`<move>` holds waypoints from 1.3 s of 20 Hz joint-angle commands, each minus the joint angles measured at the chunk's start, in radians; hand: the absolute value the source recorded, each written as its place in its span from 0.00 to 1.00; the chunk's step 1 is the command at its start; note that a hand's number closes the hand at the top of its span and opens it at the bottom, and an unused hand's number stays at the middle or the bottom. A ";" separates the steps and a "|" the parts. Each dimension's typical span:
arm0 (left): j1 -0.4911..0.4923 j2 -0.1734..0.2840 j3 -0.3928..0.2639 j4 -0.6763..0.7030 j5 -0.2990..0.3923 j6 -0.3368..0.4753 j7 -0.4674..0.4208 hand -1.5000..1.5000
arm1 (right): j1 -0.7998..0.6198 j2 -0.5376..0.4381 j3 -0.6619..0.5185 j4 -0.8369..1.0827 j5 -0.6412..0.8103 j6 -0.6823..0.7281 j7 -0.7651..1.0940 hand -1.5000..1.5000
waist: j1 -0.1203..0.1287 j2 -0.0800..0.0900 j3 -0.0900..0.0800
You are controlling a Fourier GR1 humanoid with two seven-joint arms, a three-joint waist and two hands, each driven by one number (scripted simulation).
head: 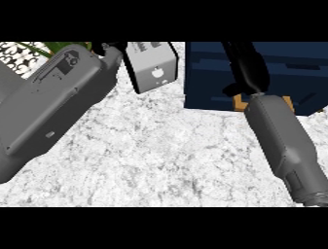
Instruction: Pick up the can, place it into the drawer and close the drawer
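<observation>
right hand (pixel 244 65) over dark blue drawer (pixel 296 73), fingers hidden

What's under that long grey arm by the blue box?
Under the right forearm a bit of orange peeks out against the blue drawer unit. The arm covers the rest, so I can't tell what it is.

Drawer unit (pixel 296 68) right of box (pixel 152 65), on counter (pixel 166 155)

Kitchen: marble-look counter (pixel 159 155), navy drawer unit (pixel 209 73).
</observation>
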 commanded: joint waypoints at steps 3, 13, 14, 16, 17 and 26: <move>0.036 0.073 0.025 -0.045 -0.017 -0.029 0.023 0.00 | -0.085 0.013 -0.054 0.187 0.007 -0.124 0.029 0.00 | 0.011 0.025 0.017; 0.058 0.086 0.024 -0.144 -0.043 -0.026 0.058 0.00 | -0.277 -0.072 -0.103 0.345 0.012 -0.145 0.037 0.00 | 0.051 0.037 0.018; 0.075 0.099 0.040 -0.111 -0.041 -0.050 0.051 0.00 | -0.264 -0.070 -0.095 0.354 0.023 -0.176 0.024 0.00 | 0.031 0.038 0.017; 0.073 0.085 0.024 -0.165 -0.045 -0.016 0.076 0.00 | -0.324 -0.089 -0.106 0.373 0.021 -0.126 0.070 0.00 | 0.049 0.035 0.017; 0.079 0.096 0.025 -0.172 -0.049 -0.016 0.070 0.00 | -0.321 -0.120 -0.111 0.373 0.019 -0.135 0.053 0.00 | 0.062 0.041 0.018; 0.122 0.092 0.010 -0.227 -0.069 0.001 0.079 0.00 | -0.366 -0.061 -0.230 0.413 -0.128 -0.022 -0.121 0.00 | 0.059 0.043 0.021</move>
